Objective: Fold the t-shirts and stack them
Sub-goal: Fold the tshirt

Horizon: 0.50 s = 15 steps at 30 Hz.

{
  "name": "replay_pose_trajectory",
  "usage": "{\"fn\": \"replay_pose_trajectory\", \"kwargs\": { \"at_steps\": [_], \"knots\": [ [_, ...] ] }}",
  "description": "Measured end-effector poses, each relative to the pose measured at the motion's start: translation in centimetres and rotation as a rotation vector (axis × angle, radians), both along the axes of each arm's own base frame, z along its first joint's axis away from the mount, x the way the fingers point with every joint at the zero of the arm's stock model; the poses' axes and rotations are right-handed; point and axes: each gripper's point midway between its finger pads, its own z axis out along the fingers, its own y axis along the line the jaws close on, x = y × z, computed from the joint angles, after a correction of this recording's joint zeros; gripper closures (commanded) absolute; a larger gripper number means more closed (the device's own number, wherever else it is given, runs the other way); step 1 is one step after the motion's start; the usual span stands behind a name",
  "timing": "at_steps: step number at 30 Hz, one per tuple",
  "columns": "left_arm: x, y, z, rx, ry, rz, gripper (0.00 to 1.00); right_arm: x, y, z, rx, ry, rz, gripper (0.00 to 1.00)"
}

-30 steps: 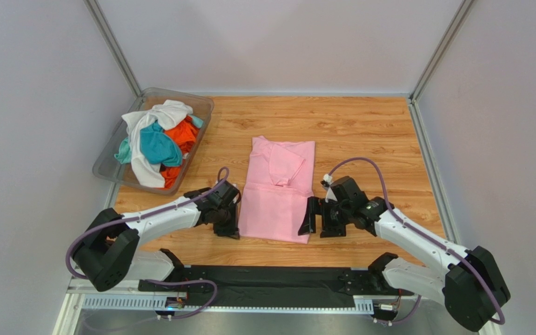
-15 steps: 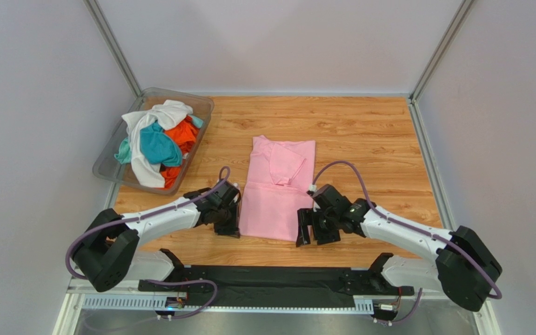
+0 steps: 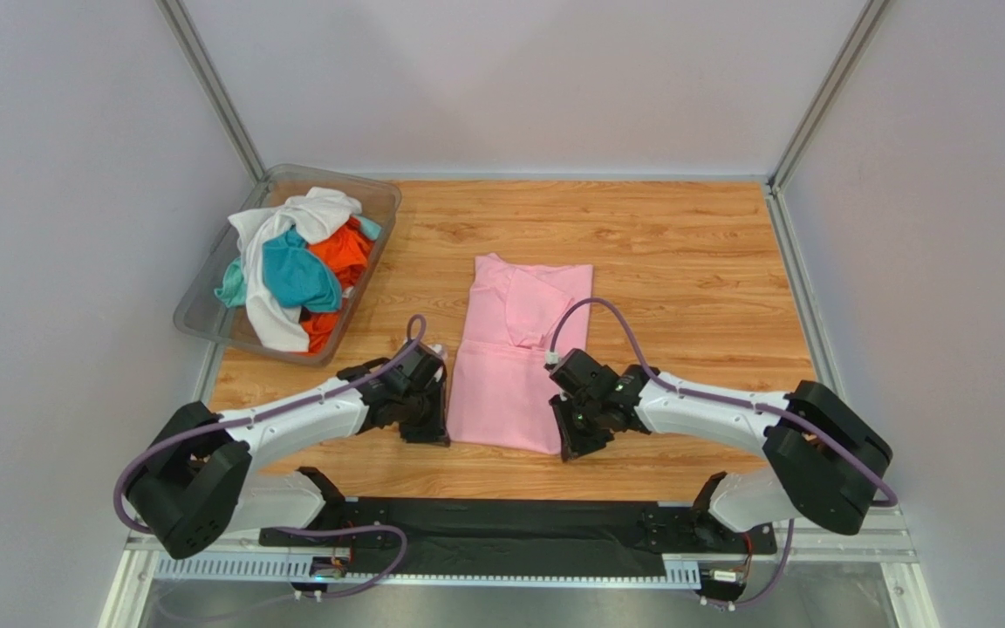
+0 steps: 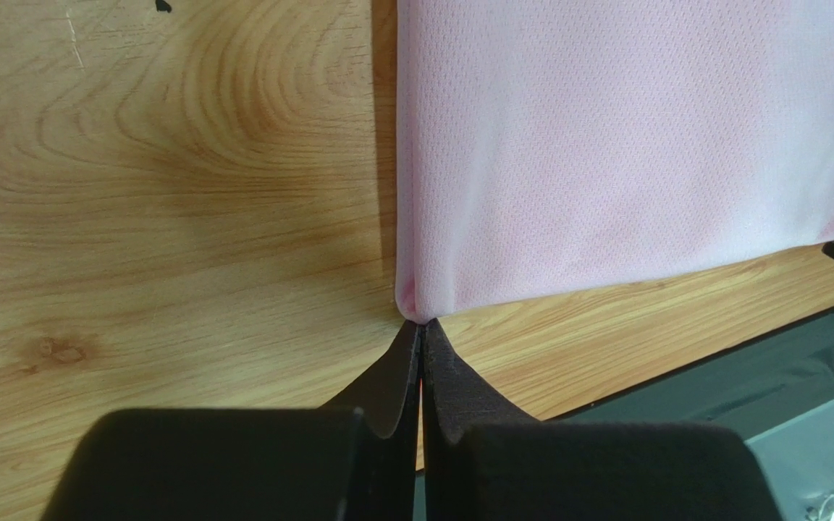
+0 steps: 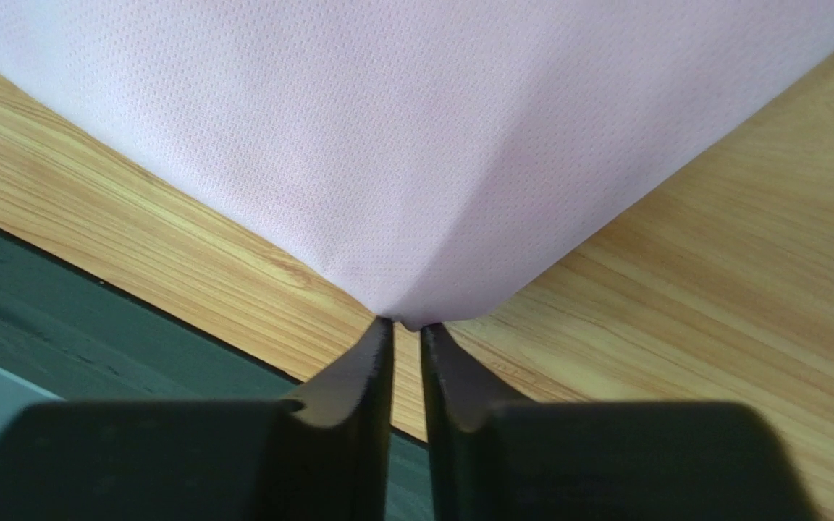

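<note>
Surface: wood-grain table, boxed in by plain pale grey walls with metal frame posts in the back corners. A black mounting strip runs along the near edge.

Pink t-shirt lies flat mid-table as a long narrow panel, with one sleeve folded in on top near the far end.

Left gripper: jaws fully together, pinching the shirt's near-left corner at the tips. Right gripper: jaws nearly closed with a thin slit between them. The near-right corner is drawn to a point and caught at the tips.

Clear plastic bin sits at the far-left of the table. A white shirt, a teal shirt and an orange shirt are heaped in it, the white one reaching toward the near rim.

Hard to make out:
- The bin pile is tangled, so I can't count the shirts or see what's underneath.
- In the top view the gripper heads cover both near corners of the pink shirt.
- The wrist views crop the shirt to its near edge.
- I can't tell how many cloth layers each gripper has hold of.
</note>
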Motion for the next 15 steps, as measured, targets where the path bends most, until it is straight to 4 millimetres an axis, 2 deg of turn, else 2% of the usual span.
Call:
{"fn": "replay_pose_trajectory", "kwargs": {
  "at_steps": [2,8,11,15],
  "knots": [
    [0.0,0.0,0.0,-0.006,-0.003,0.003,1.00,0.0,-0.1,-0.1,-0.010,-0.010,0.006,0.97],
    [-0.4,0.1,0.2,-0.026,-0.013,0.002,1.00,-0.3,0.0,0.5,-0.030,-0.024,0.031,1.00],
    [-0.8,0.1,1.2,-0.068,-0.038,-0.005,1.00,-1.0,0.7,1.8,0.002,-0.025,0.065,1.00],
    [-1.1,0.1,3.4,-0.144,-0.110,-0.009,1.00,-2.1,1.9,4.3,0.098,-0.008,0.104,1.00]
  ]
}}
